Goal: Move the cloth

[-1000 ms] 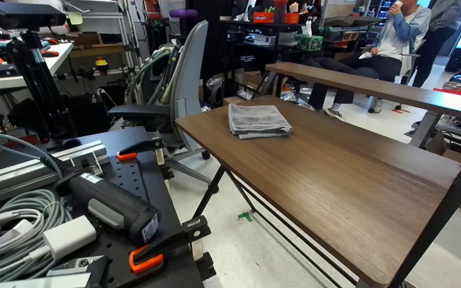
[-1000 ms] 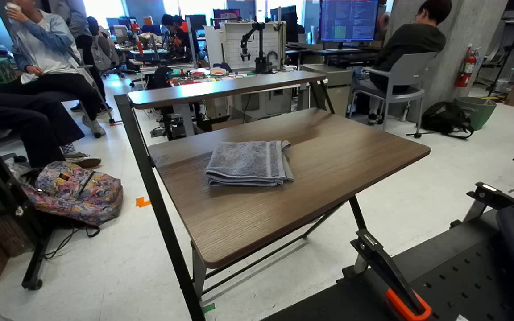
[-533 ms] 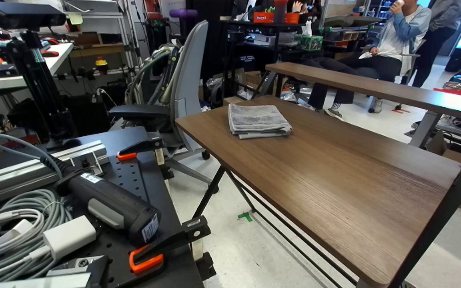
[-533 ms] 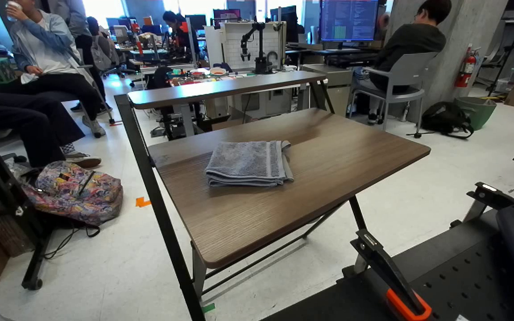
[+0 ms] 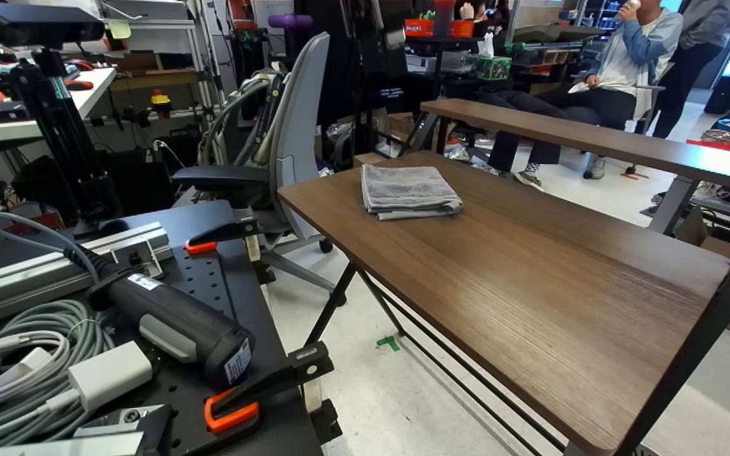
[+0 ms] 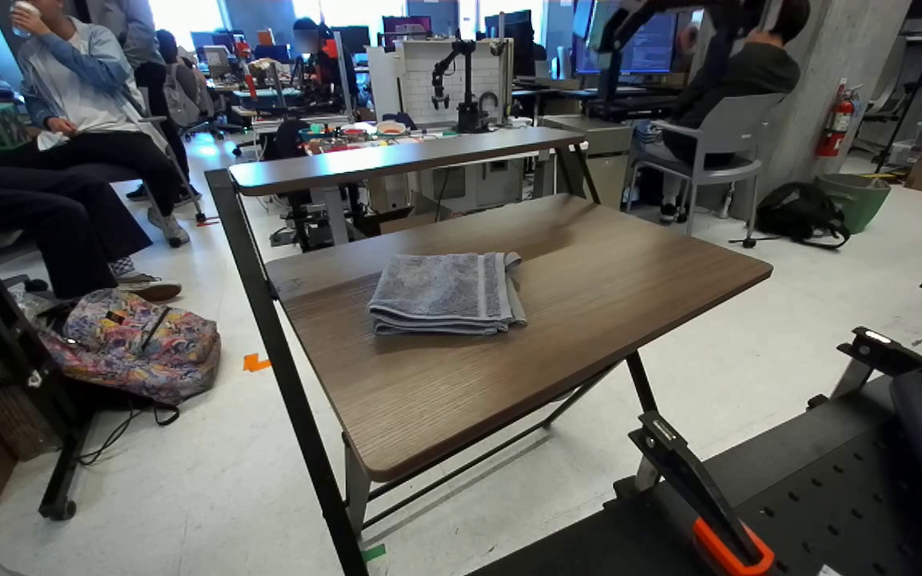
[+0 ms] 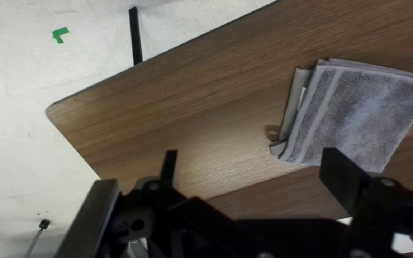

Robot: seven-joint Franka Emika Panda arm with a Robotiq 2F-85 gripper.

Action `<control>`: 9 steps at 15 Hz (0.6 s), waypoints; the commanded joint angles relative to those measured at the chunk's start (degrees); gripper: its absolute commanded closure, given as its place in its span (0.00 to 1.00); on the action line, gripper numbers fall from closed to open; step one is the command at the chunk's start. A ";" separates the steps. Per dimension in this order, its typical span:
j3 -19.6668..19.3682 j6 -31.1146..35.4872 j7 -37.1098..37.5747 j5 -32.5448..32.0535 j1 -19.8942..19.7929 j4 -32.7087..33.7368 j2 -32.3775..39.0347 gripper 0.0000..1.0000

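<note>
in an ext view, the grey cloth lies folded on the brown table, nr the end by the office chair. in an ext view, dark parts of the arm hang at the top edge, in front of the monitor and a seated person, well apart fr the cloth. in the wrist view, the gripper has its fingers wide apart, w/ table seen betw them, and one finger hides a bit of the cloth's edge.

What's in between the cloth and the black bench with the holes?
From the cloth to the bench there's wooden tabletop, then a gap over pale floor. Both exterior views show it.
</note>
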 commanded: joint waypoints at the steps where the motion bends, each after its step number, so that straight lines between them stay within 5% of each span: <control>1: -3.19 10.74 -0.30 2.22 2.69 5.70 12.28 0.00; 5: -6.32 14.18 -3.47 7.77 6.77 11.75 21.37 0.00; 6: -7.55 13.83 -3.32 7.88 7.79 7.64 17.18 0.00; 9: -8.52 13.85 -4.09 9.25 9.16 10.86 21.10 0.00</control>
